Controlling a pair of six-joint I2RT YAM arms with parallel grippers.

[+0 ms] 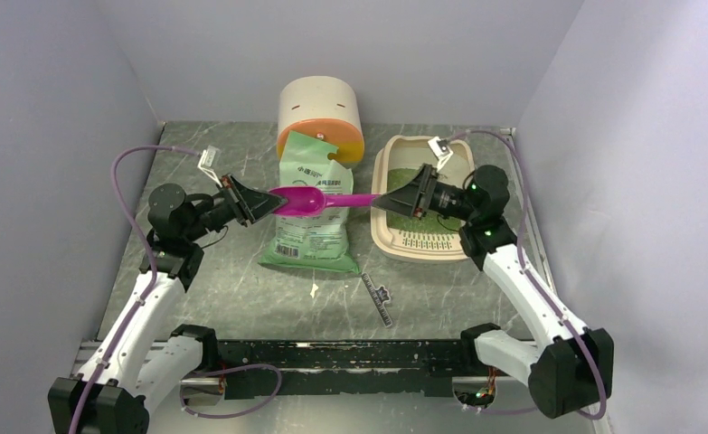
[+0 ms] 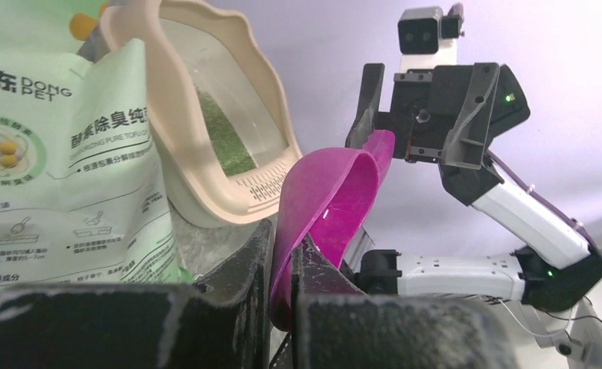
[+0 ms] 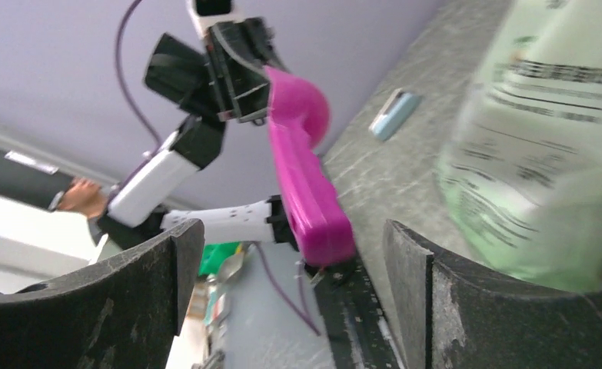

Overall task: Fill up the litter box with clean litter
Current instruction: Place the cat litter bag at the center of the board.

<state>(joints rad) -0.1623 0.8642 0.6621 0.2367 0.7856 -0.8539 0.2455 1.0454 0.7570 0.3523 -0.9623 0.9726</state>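
Presently handover step, by my reading: left claw (image 1: 258,206) clenched on bowl rim of magenta scoop (image 1: 318,200), right claw (image 1: 388,201) released, jaws wide either side of handle end. Best: centre handle between jaws, clamp squarely before left lets go. Litter box (image 1: 380,181) far right on desk (image 1: 232,289), under right claw; long axis near-to-far, slotted ledge toward arm bases. Clean litter (image 1: 406,177): thin patch inside.
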